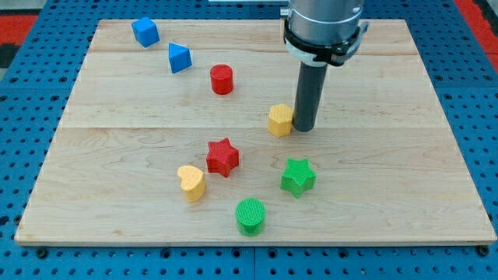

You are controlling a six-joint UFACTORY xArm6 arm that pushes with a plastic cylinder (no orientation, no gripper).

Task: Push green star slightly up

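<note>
On the wooden counter (389, 194), taking the green star (298, 176) as landmark: far to its upper left sit a blue cube (145, 31) and a blue triangular block (180, 57). A yellow heart (191, 183) lies left of it, a red star (222, 157) nearer left, a red cylinder (222, 79) well above-left. A green cylinder (250, 215) sits below-left. A yellow hexagon (280, 120) lies above, touching my tip (303, 128). There is no claw, only the rod.
</note>
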